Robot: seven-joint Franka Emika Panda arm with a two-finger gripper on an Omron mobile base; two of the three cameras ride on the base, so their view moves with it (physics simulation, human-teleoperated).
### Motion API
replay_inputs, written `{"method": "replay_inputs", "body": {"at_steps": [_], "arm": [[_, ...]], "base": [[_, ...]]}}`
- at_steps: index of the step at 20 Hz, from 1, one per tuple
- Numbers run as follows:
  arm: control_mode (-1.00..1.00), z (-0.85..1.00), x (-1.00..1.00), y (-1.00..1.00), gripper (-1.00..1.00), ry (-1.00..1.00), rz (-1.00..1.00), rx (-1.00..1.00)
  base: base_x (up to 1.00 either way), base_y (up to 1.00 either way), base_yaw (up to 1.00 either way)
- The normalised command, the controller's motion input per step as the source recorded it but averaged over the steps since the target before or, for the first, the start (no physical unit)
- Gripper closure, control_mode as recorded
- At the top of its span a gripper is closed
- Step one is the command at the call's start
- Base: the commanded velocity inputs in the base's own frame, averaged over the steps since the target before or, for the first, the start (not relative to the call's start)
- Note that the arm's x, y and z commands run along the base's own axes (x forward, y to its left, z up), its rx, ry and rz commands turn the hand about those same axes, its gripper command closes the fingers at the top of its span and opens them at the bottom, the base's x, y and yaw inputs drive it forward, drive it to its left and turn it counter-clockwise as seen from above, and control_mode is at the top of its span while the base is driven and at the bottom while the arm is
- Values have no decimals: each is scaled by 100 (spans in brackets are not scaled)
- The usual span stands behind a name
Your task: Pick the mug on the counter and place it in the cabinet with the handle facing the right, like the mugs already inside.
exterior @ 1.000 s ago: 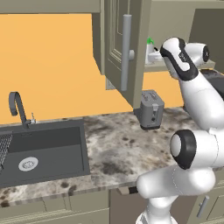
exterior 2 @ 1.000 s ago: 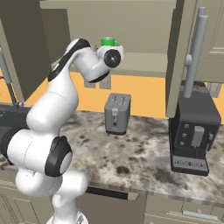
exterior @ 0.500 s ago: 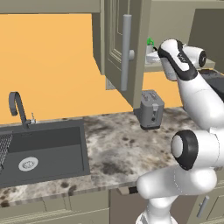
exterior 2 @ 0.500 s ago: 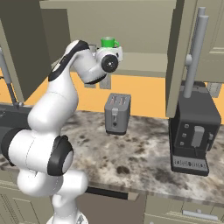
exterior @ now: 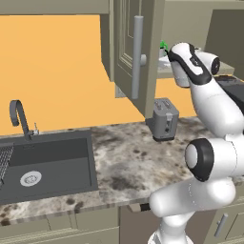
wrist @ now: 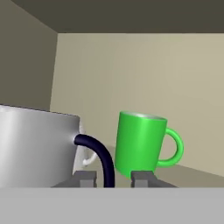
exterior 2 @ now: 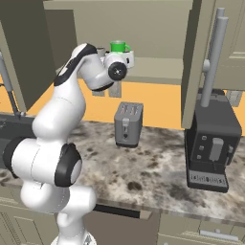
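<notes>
You are looking at the mug sitting inside the cabinet, on the shelf near its front edge and toward the left wall, with its thin black handle curving out to the right in the hand view. That handle is running straight down between the two finger tips of the gripper, and the tips are standing a little apart on either side of it; whether they are pinching it or letting go you cannot tell from here.

Judge the mug as stiff, smooth-glazed and light, so it is likely sliding or twisting easily if nudged, and a ceramic body like this is chipping if it tips off the shelf lip. The loop handle is the natural hold, though it is thin and lets the mug swing.

Just beside it, further back and to the right, the green mug is standing upright, handle also to the right, apart from the grey one.

Below, on the counter, a toaster is standing near the back edge, and a coffee machine is sitting toward the right end.
</notes>
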Motion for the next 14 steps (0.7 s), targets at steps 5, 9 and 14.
{"method": "replay_inputs", "body": {"at_steps": [5,9,14], "arm": [[-100,0,4,0,-100,-2,-4,0],[-100,0,0,0,-100,-5,-1,0],[-100,0,-4,0,-100,-5,0,0]], "base": [[0,0,0],[0,0,0],[0,0,0]]}}
